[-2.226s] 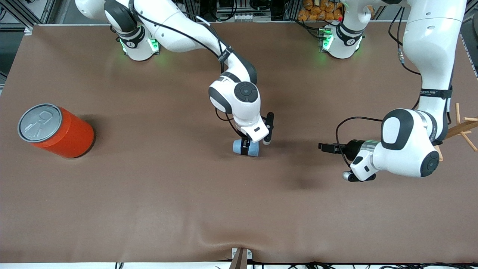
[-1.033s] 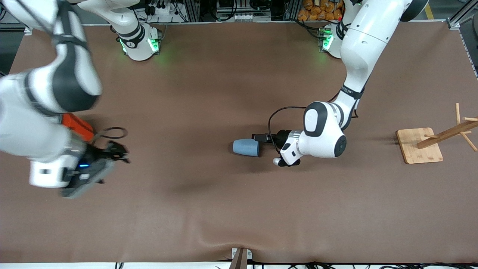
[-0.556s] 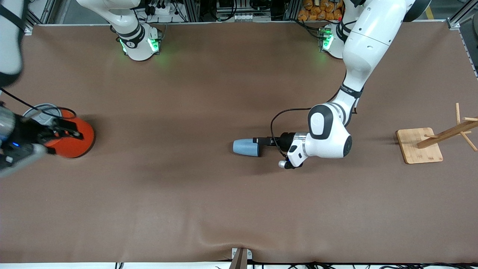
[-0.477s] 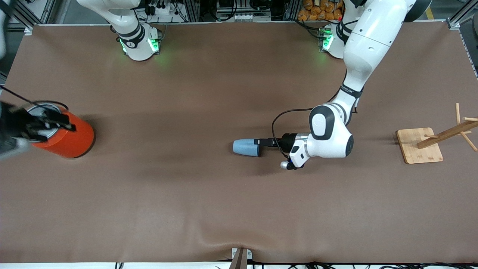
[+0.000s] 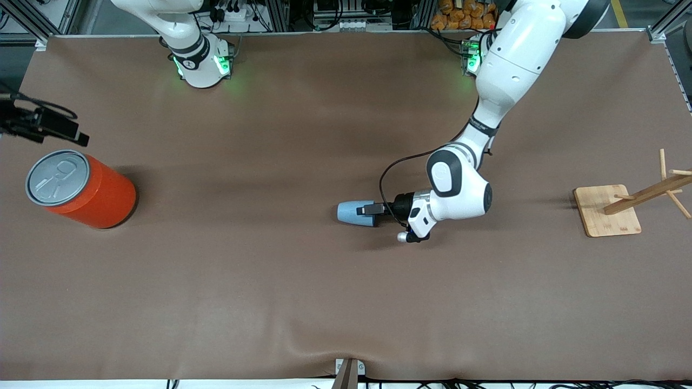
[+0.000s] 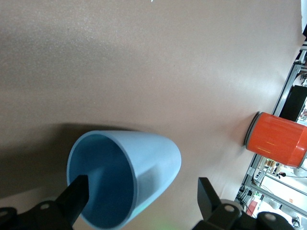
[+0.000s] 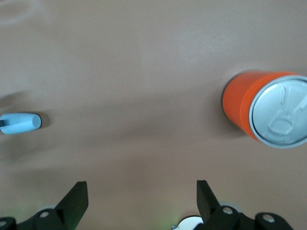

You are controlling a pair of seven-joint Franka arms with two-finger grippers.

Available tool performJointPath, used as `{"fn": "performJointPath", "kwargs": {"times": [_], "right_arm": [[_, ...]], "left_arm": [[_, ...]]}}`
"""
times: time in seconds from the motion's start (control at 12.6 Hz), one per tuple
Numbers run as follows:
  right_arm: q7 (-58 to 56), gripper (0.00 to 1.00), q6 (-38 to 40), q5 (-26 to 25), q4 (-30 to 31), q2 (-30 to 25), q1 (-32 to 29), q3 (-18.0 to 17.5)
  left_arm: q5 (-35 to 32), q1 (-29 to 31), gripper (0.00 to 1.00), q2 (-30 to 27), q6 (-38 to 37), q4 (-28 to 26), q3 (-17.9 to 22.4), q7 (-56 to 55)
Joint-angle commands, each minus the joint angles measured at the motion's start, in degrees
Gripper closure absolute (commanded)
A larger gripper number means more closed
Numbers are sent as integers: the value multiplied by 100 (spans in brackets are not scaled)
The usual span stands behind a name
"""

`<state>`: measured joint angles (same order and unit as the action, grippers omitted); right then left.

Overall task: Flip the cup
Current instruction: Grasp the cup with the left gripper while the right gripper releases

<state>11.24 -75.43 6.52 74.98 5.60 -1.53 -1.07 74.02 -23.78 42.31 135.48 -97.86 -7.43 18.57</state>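
Here the left gripper [image 5: 370,208] is straddling the rim of the lying cup [image 5: 354,212], fingers spread, one fingertip hidden inside; the right gripper [image 7: 139,201], spread wide, is hanging high above the table, mostly cut off.

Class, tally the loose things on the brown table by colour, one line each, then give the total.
Light blue: 1, the cup, lying on its side
Orange: 1, the can, upright
Wood-coloured: 1, the rack
Total: 3
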Motion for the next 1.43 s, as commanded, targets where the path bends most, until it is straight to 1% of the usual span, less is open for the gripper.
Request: {"fn": "performJointPath", "kwargs": {"times": [0.0,0.08,0.16,0.32,0.4,0.64,0.95,1.03,1.11,1.19,1.35], "right_arm": [[265,0,-603,-133,1524,-1216,21,-69],[247,0,-596,-125,1563,-1271,21,-77],[177,0,-587,-90,1415,-1211,-13,-69],[177,0,-491,-125,793,-817,-5,-51],[177,0,-438,-168,651,-798,-5,-51],[194,0,-446,-81,571,-806,-14,-42],[177,0,-428,-168,561,-806,-22,-33],[159,0,-429,-90,561,-789,-101,10],[55,0,-420,-63,561,-771,-128,45],[-138,0,-420,-115,561,-780,-102,28],[-210,0,-280,-151,562,-789,-136,46]], "left_arm": [[393,-152,0,101,241,4,14,348],[411,-188,0,93,259,-40,14,358],[411,-153,0,41,259,-118,14,436],[411,-22,0,-65,259,-84,22,437],[394,31,0,-100,259,-101,23,437],[368,14,0,-136,250,-251,23,507],[429,-39,0,-118,268,-181,14,455],[507,-47,0,-118,277,-181,14,446],[734,-82,0,-118,277,-155,14,472],[928,-178,0,-83,294,-59,14,481],[1061,-267,0,-48,592,13,14,489]]}}
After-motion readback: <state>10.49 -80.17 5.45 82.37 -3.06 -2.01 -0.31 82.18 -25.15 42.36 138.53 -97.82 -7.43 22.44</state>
